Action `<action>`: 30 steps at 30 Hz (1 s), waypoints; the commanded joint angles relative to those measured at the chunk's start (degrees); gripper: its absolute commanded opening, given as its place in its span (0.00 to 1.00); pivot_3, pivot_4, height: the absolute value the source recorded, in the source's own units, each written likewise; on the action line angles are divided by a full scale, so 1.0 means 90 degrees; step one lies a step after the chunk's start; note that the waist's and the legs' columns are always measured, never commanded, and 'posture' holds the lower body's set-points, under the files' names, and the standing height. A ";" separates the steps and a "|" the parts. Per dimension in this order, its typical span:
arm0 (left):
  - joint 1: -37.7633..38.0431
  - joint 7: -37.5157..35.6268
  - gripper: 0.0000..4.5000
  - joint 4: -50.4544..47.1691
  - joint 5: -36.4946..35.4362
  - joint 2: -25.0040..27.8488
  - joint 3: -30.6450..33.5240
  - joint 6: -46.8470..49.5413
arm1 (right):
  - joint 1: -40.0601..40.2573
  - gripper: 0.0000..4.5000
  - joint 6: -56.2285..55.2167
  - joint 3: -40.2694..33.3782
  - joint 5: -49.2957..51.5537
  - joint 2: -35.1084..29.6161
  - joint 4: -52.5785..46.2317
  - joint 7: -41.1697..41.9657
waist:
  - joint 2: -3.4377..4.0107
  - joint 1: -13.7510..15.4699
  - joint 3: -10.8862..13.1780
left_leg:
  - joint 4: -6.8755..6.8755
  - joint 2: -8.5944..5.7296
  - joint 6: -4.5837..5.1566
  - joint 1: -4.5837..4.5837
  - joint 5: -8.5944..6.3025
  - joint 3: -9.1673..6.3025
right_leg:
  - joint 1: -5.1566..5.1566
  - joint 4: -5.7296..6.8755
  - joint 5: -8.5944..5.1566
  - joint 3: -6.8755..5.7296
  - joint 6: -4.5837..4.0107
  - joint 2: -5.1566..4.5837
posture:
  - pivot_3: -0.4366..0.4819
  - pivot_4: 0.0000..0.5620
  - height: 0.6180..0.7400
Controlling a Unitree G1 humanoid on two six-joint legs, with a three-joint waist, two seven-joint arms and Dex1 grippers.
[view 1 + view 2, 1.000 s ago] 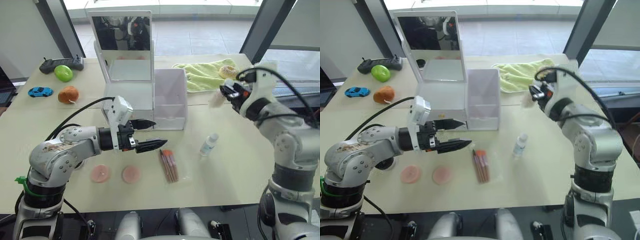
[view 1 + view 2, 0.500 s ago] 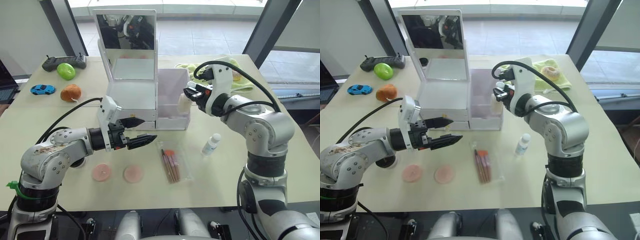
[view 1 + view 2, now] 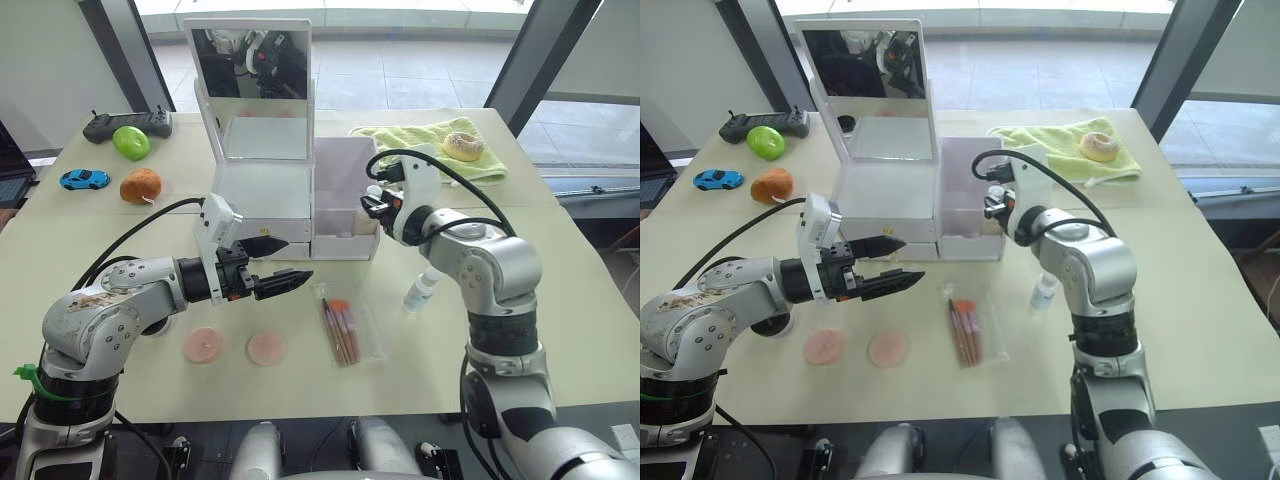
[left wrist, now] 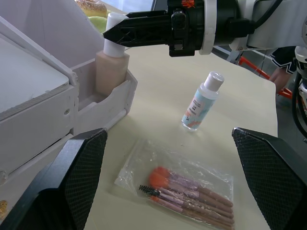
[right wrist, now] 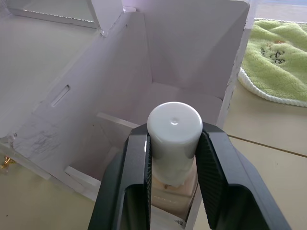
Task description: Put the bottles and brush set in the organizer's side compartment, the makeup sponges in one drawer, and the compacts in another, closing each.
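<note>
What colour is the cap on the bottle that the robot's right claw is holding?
White, on the beige foundation bottle; the right wrist view shows it best.

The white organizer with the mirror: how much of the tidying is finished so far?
Nothing is finished. The right tool grips a beige bottle by its cap, standing in the organizer's side compartment. Left on the table: the small bottle, the brush set and two pink round items. The left tool is open.

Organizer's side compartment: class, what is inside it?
A beige bottle with a white cap stands in the white organizer's side compartment, its cap gripped by the right hand. The compartment's floor beneath it is hidden.
</note>
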 commanded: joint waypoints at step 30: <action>0.0102 -0.0720 1.00 -0.0050 0.0110 0.0549 0.0204 -0.0324 | 0.0409 1.00 0.1123 -0.2088 0.1710 -0.1349 -0.3021 0.1414 | -0.0003 0.0029 0.0001 | 0.0000 -0.0001 0.0000 -0.0033 0.0000 -0.0009 | -0.0025 -0.0008 0.0001 -0.0010 0.0004 -0.0003 | 0.48 0.27 1.00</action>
